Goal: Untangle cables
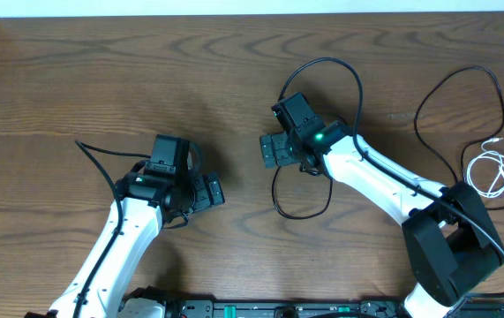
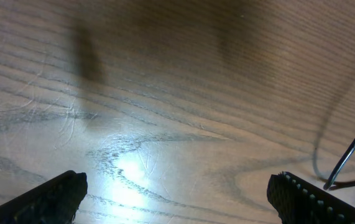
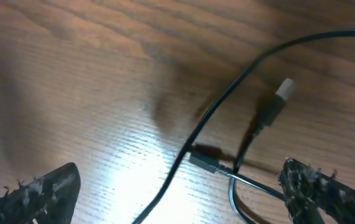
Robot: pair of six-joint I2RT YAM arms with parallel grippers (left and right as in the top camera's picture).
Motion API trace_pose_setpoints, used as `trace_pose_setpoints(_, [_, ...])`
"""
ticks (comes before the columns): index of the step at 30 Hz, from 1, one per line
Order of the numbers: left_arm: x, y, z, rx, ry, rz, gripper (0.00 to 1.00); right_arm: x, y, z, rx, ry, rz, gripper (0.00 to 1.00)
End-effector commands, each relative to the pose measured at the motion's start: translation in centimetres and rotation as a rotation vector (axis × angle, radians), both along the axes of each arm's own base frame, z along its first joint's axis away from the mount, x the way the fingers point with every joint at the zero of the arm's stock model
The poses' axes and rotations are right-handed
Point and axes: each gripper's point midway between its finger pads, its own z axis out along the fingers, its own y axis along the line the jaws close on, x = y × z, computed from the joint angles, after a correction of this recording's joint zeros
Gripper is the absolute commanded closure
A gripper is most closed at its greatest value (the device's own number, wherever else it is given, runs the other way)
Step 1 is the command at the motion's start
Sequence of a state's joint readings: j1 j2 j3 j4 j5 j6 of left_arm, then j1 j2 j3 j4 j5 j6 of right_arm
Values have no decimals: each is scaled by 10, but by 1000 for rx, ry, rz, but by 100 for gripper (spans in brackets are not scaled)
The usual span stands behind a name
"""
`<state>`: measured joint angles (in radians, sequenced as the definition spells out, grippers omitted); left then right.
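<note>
A black cable (image 1: 322, 62) loops around my right gripper (image 1: 274, 150), and a loop of another cable lies just below. In the right wrist view this cable (image 3: 217, 109) crosses the table between the wide open jaws (image 3: 180, 199). A dark plug (image 3: 205, 160) and a silver-tipped plug (image 3: 283, 89) lie beside it, and nothing is held. My left gripper (image 1: 212, 190) is open over bare wood (image 2: 177, 199), with a black cable (image 2: 351, 149) at its right edge. Another black cable (image 1: 428, 97) and a coiled white cable (image 1: 490, 168) lie at the far right.
A thin black wire (image 1: 101, 159) runs along the left arm. The right arm base (image 1: 450, 247) stands at the lower right. Wooden table (image 1: 101, 71) stretches to the back edge and a raised left border.
</note>
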<state>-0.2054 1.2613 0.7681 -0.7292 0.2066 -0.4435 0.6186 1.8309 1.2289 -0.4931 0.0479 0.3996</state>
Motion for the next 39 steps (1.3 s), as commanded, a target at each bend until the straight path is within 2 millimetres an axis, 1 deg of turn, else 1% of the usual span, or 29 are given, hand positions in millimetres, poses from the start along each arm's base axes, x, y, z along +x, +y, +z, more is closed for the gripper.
trace_pose_setpoints(1, [3, 2, 1, 11, -3, -2, 2, 2, -14, -8, -73, -16, -46, 1])
trace_pose_setpoints(4, [2, 2, 1, 12, -3, -2, 2, -2, -19, -18, -104, 7, -50, 2])
trace_pose_setpoints(9, [3, 2, 1, 11, -3, -2, 2, -9, -23, -51, -169, 72, -10, 1])
trace_pose_setpoints(10, [3, 2, 1, 11, -3, -2, 2, -11, -25, -58, -184, 89, 5, 2])
trace_pose_setpoints(12, [3, 2, 1, 11, -3, -2, 2, -19, -31, -69, -221, 130, 21, 8])
trace_pose_setpoints(14, [3, 2, 1, 11, -3, -2, 2, -26, -36, -76, -249, 165, 28, 18])
trace_pose_setpoints(16, [3, 2, 1, 11, -3, -2, 2, -28, -38, -77, -255, 174, 28, 31])
trace_pose_setpoints(20, [3, 2, 1, 11, -3, -2, 2, -28, -37, -76, -255, 171, 35, 64])
trace_pose_setpoints(21, [3, 2, 1, 11, -3, -2, 2, -28, -37, -76, -256, 171, 35, 70])
trace_pose_setpoints(23, [3, 2, 1, 11, -3, -2, 2, -28, -37, -76, -255, 171, 35, 73])
trace_pose_setpoints(24, [3, 2, 1, 11, -3, -2, 2, -28, -37, -76, -255, 171, 35, 76])
trace_pose_setpoints(25, [3, 2, 1, 11, -3, -2, 2, -28, -37, -76, -255, 170, 35, 83])
trace_pose_setpoints(27, [3, 2, 1, 11, -3, -2, 2, -28, -37, -76, -255, 170, 35, 89])
trace_pose_setpoints(28, [3, 2, 1, 11, -3, -2, 2, -28, -37, -76, -255, 171, 35, 96])
trace_pose_setpoints(29, [3, 2, 1, 11, -3, -2, 2, -28, -37, -76, -255, 171, 35, 99])
trace_pose_setpoints(34, [3, 2, 1, 11, -3, -2, 2, -26, -37, -75, -253, 167, 34, 99])
trace_pose_setpoints(37, [3, 2, 1, 11, -3, -2, 2, -20, -38, -70, -277, 141, 74, 99])
trace_pose_setpoints(39, [3, 2, 1, 11, -3, -2, 2, -13, -45, -62, -330, 104, 94, 99])
